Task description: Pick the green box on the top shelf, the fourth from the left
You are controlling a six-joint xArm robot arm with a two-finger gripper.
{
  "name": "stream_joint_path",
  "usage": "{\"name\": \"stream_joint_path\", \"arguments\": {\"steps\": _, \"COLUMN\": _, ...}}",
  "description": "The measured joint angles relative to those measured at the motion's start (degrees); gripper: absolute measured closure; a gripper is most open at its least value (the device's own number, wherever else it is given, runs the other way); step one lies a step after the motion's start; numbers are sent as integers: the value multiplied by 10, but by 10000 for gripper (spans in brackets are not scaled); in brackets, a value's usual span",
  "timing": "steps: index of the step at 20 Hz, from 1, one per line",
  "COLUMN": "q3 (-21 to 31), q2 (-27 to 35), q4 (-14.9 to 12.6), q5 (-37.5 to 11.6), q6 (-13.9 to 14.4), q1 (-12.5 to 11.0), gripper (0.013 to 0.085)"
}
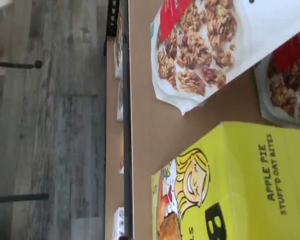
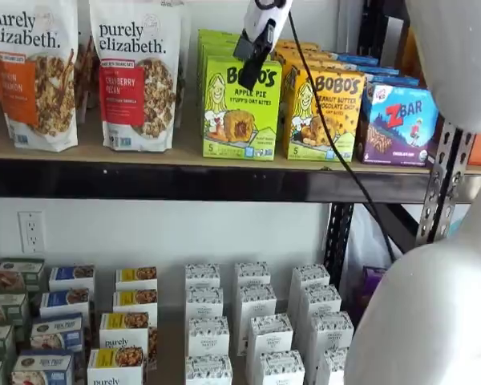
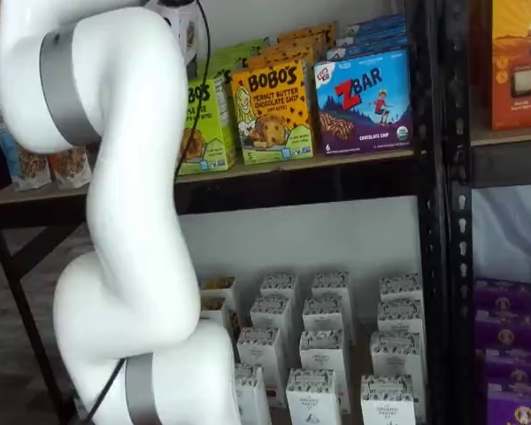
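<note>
White arm, grey joint bands, black cable

The arm (image 3: pixel 128 204) was glossy white with rounded, bulbous links and grey bands at its joints. The gripper (image 2: pixel 255 48) had a white body and black fingers; a thin black cable (image 2: pixel 329 140) trailed from it.

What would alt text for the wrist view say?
Looking down on the lime-green Bobo's Apple Pie box, the green box, standing on the top shelf, its tan board. Two granola bags lie beside it, and grey wood flooring shows past the shelf edge.

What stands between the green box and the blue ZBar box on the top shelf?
The yellow-orange Bobo's peanut butter box stands between the green box and the ZBar box, in both shelf views.
</note>
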Motion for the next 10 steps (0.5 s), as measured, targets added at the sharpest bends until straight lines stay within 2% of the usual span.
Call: {"name": "stream_joint_path", "arguments": {"steps": 10, "q3": -7, "q2": -1, "q4": 21, "q5": -9, "q6": -3, "q1": -7, "gripper": 130}}
